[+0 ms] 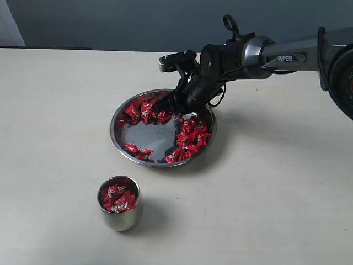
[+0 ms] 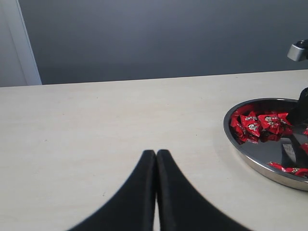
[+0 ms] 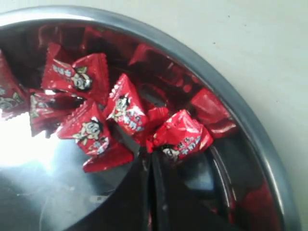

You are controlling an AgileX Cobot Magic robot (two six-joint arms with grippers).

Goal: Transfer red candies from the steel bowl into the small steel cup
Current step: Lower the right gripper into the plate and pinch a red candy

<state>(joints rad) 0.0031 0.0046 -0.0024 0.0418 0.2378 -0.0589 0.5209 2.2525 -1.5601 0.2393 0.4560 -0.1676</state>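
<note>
Black fingers of the right gripper [image 1: 161, 106] are down inside the steel bowl [image 1: 115, 138] at its far side. In the right wrist view this gripper [image 3: 150, 168] has its fingers pressed together, with only a thin seam between them. The tips sit right against the far cluster of red candies [image 1: 144, 111]. We can't tell if a wrapper edge is caught, because the tips are dark and blurred there. Red candies [image 3: 182, 138] crowd both sides of the tip, and the steel bowl rim [image 3: 236, 103] curves just beyond, so room there is tight.

The bowl floor is bare in the middle. The sweets hug the wall in three lots: the far cluster, a bigger heap on the right, and a few at the near left. The right arm [image 1: 287, 55] comes in from the right and is cut off at the frame edge.

The small steel cup [image 1: 118, 222] stands upright near the bowl, on the camera side and apart from it. It is filled with red sweets close to the brim. The pale table [image 1: 55, 138] runs wide on both sides of bowl and cup, and its far edge meets a dark wall [image 1: 110, 22].

The left gripper [image 2: 155, 161] doesn't show in the exterior view. In its own view its fingers [image 2: 139, 197] are closed against each other over bare table, well apart from the steel bowl [image 2: 245, 156]. That bowl is cut off at the frame edge, with red candies [image 2: 255, 126] visible inside. A dark, unclear piece of the right arm [image 2: 301, 108] sits over it.
</note>
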